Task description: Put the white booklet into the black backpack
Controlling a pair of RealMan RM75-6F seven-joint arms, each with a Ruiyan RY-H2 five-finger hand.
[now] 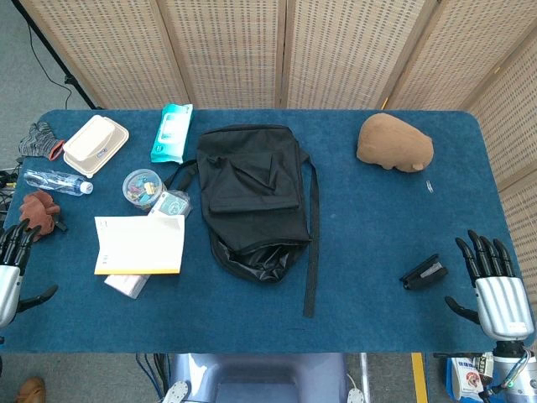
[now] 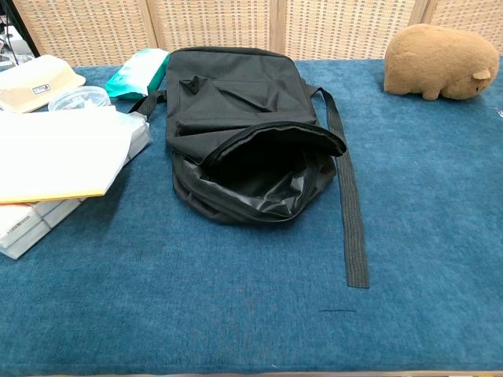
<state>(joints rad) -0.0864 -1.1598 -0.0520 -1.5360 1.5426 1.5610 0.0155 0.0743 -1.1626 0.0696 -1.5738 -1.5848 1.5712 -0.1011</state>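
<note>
The white booklet (image 1: 139,244) (image 2: 59,152) lies flat at the table's left, on top of a small white box. The black backpack (image 1: 252,197) (image 2: 247,133) lies flat in the middle, its mouth gaping toward the near edge. My left hand (image 1: 10,267) hangs at the left table edge, fingers apart and holding nothing. Near the front right corner my right hand (image 1: 495,285) is likewise spread and empty. Neither hand shows in the chest view.
A brown plush animal (image 1: 394,143) sits at the back right. A small black object (image 1: 424,273) lies beside my right hand. Left of the backpack are a wipes pack (image 1: 172,132), a lunch box (image 1: 95,144), a round container (image 1: 143,186) and a water bottle (image 1: 55,181).
</note>
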